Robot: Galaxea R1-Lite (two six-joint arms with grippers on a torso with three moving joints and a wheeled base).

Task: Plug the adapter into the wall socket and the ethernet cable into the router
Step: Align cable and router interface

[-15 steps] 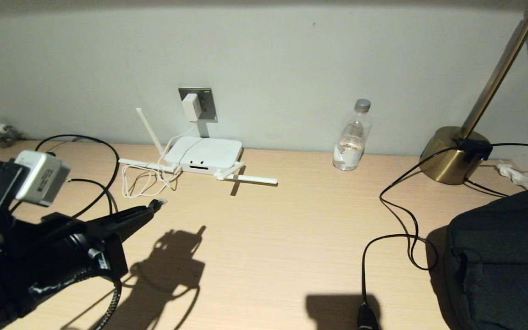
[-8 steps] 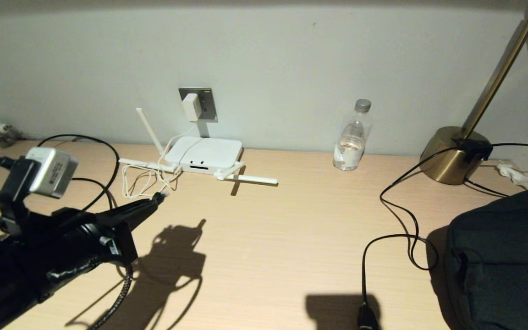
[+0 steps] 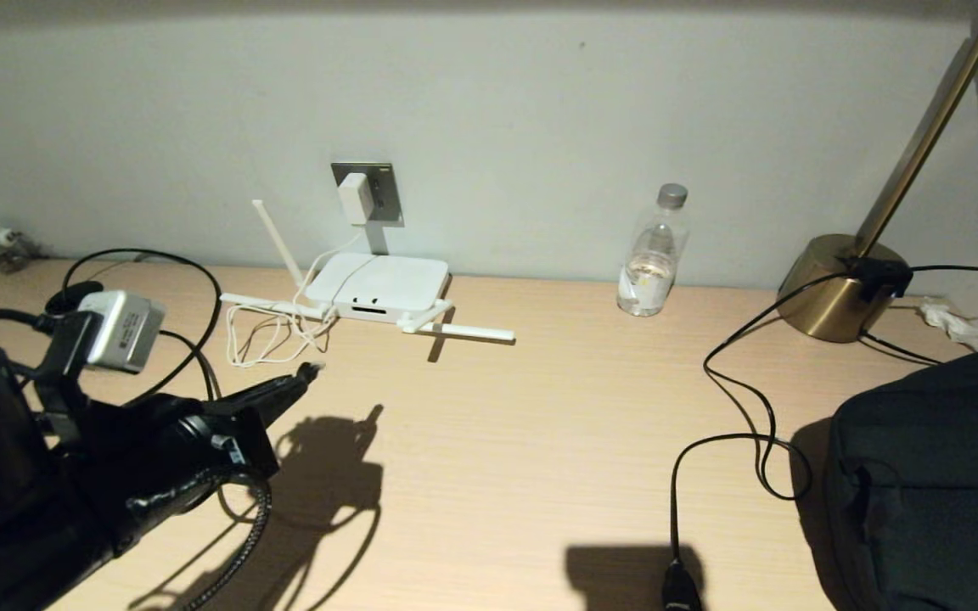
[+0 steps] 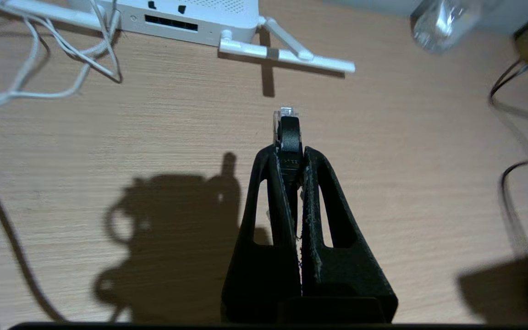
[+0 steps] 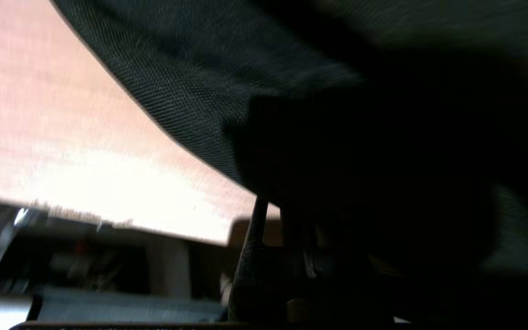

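Note:
The white adapter (image 3: pixel 353 198) sits plugged into the grey wall socket (image 3: pixel 382 192), and its thin white cord (image 3: pixel 261 338) loops down onto the desk. Below the socket lies the flat white router (image 3: pixel 377 287) with its dark ports (image 4: pixel 171 22) facing me. My left gripper (image 3: pixel 306 373) (image 4: pixel 290 153) hovers over the desk short of the router and to its left, shut on the ethernet cable (image 3: pixel 193 280). The cable's clear plug (image 4: pixel 285 117) sticks out past the tips, pointing toward the router. My right gripper (image 5: pixel 264 256) is low by the desk's front edge under the black bag.
A water bottle (image 3: pixel 652 255) stands at the wall to the right of the router. A brass lamp base (image 3: pixel 837 288) with a thin black cord (image 3: pixel 744 399) sits at the far right. A black bag (image 3: pixel 930 484) fills the near right corner. Router antennas (image 3: pixel 463 331) lie on the desk.
My left arm has swung forward and to the right, carrying the ethernet plug a little nearer to the router. My right gripper has also moved and turned; nothing else has moved.

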